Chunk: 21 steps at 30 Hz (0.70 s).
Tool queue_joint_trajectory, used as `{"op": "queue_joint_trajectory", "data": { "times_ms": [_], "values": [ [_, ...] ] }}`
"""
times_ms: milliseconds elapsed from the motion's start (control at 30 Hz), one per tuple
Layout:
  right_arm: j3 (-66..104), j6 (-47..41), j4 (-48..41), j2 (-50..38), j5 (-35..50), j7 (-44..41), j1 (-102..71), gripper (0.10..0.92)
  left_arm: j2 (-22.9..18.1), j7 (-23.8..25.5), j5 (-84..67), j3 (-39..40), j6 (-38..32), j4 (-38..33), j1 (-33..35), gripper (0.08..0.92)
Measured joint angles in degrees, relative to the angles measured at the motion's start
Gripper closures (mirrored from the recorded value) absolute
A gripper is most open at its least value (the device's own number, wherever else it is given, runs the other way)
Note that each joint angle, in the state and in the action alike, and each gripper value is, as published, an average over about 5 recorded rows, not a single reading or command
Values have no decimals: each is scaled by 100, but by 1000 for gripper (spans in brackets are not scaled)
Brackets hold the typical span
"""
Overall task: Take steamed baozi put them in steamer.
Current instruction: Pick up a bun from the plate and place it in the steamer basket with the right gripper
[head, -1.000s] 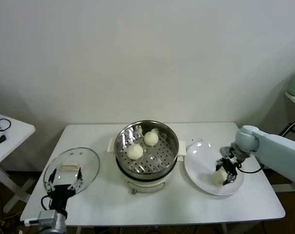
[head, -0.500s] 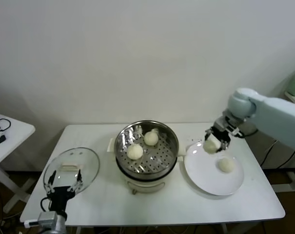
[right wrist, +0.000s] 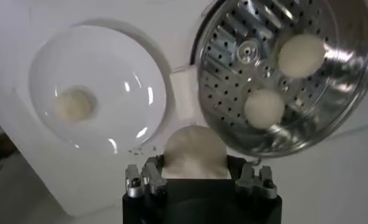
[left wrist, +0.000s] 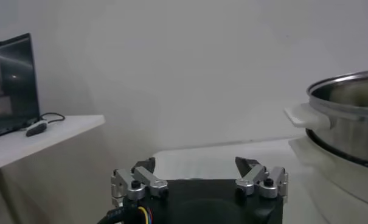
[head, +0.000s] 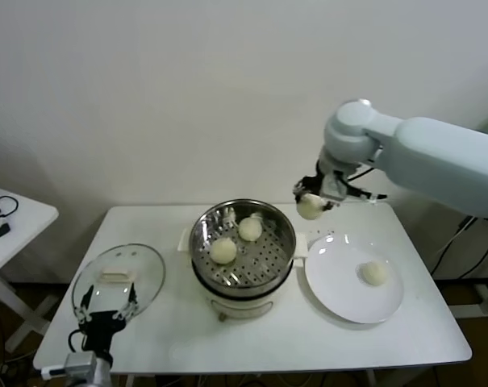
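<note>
Head view: right claw [head: 311, 203] hangs in the air clenched on one baozi [head: 310, 208], just right of the steamer [head: 242, 242] and above the gap between it and the white plate [head: 340, 298]. The steamer lies to the claw's left and lower, so the coming move probably runs leftward over the steel rim, then down. Two more buns [head: 236, 239] sit on the perforated floor, toward the far and middle part, leaving the near right side bare. A fourth bun [head: 374, 272] rests on the plate, well apart from the claw. The glass lid [head: 118, 280] lies on the surface at the left, with the left claw [head: 106, 310] parked at its near edge.

Left wrist view: the left claw's fingers [left wrist: 143, 180] stand released, holding nothing; only the steamer's side wall shows, cut off at the picture's edge.

Right wrist view: the held bun fills the space between the fingers [right wrist: 148, 178], hiding the contact points.
</note>
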Motion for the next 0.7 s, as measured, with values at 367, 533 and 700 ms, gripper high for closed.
{"op": "queue_joint_trajectory", "data": {
  "times_ms": [367,533,700],
  "values": [
    [-76,153,193,803,-347,37,-439,338,-6,8,-40,-52,24,-6,82,177],
    [-115,226,194,1080,-517,52,-725,338,-4,4,-47,-67,31,4,83,177],
    [-142,313,177,1272,-676,62,-967,338,0,-3,-56,-75,38,16,83,177]
  ]
}}
